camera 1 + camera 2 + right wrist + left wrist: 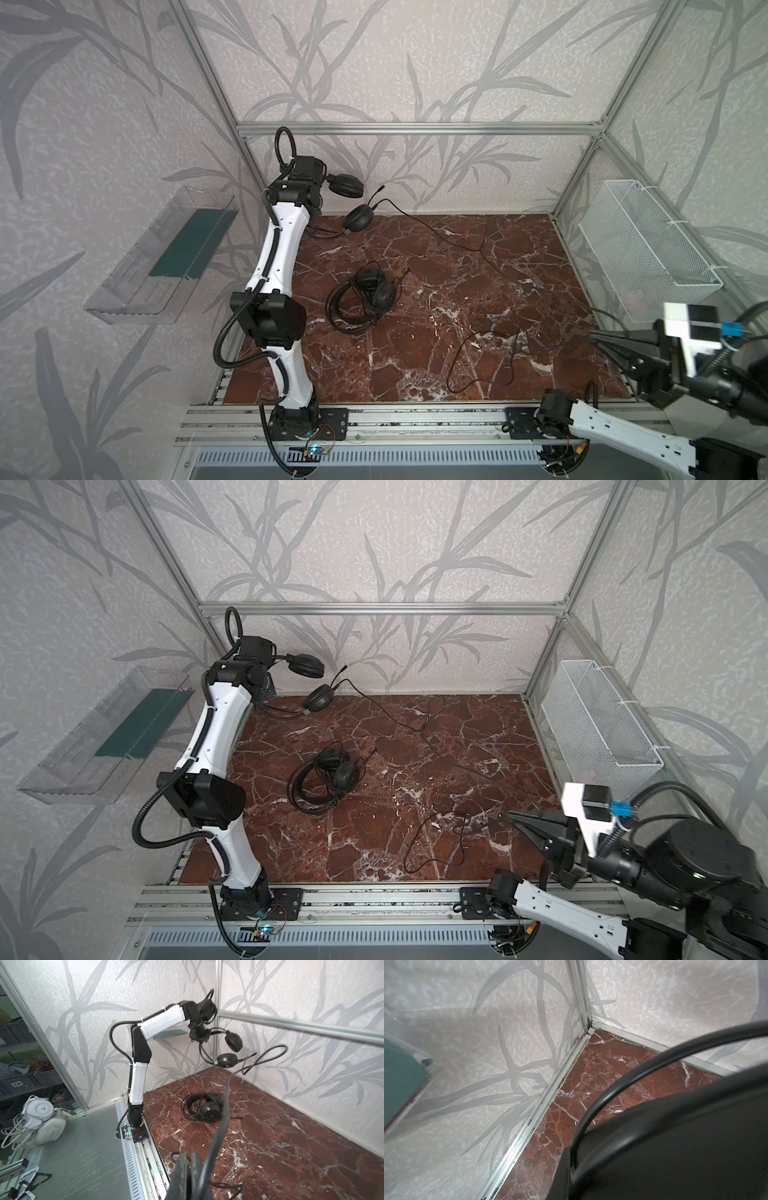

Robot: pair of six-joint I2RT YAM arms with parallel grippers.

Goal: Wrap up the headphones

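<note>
Left pincer (pixel 202 1035) clamps the raised headset (pixel 345 185), right pincer (pixel 595 336) pinches its cable (pixel 223 1126): hold it taut as you coil.

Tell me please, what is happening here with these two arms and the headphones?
The left gripper is shut on one headset and holds it raised at the far left corner. That headset's cable runs through the air to the right gripper, which is shut on it near the front right. A second headset lies in the middle of the table with its own lead looped around it, apparently wrapped already.
</note>
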